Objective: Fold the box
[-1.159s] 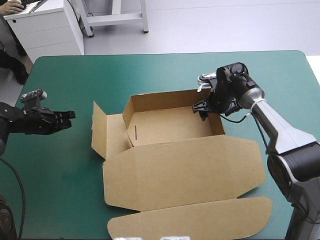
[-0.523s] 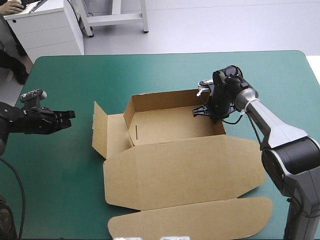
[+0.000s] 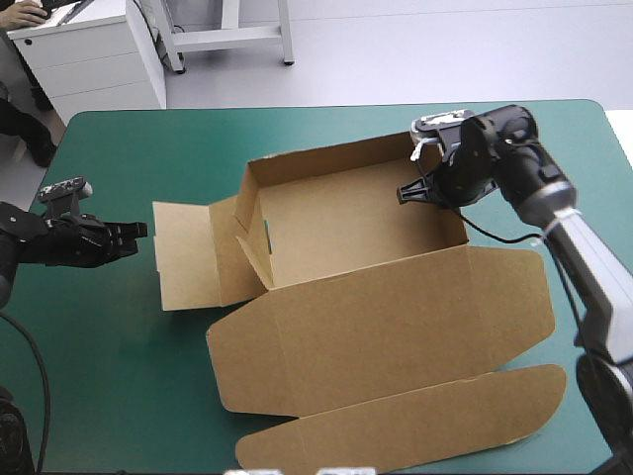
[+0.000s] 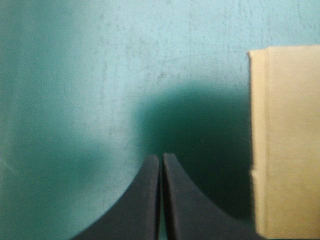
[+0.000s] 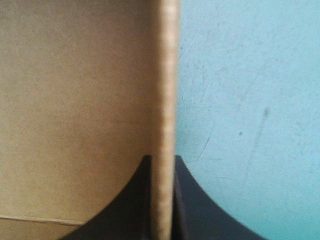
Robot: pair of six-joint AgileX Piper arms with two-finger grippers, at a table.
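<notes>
The brown box (image 3: 346,233) sits mid-table as an open tray with its walls raised. Its long lid (image 3: 381,332) lies flat toward the near edge, and a side flap (image 3: 186,255) slants up on the left. At the tray's far right corner, my right gripper (image 3: 417,193) is shut on the right wall; the wrist view shows that wall's edge (image 5: 166,80) between the black fingers (image 5: 182,200) of the right gripper (image 5: 162,161). My left gripper (image 3: 138,230) hovers shut left of the flap, holding nothing. In the left wrist view, the left gripper (image 4: 161,157) points past the flap's edge (image 4: 285,140).
A white cabinet (image 3: 89,54) and a metal frame (image 3: 227,35) stand beyond the table's far edge. Teal-green cover (image 3: 119,376) shows at the near left and along the far side behind the box.
The right gripper went from open to shut on the box's right wall, then drew the tray up and to the right. The left side flap swung further outward. The left arm stayed put.
</notes>
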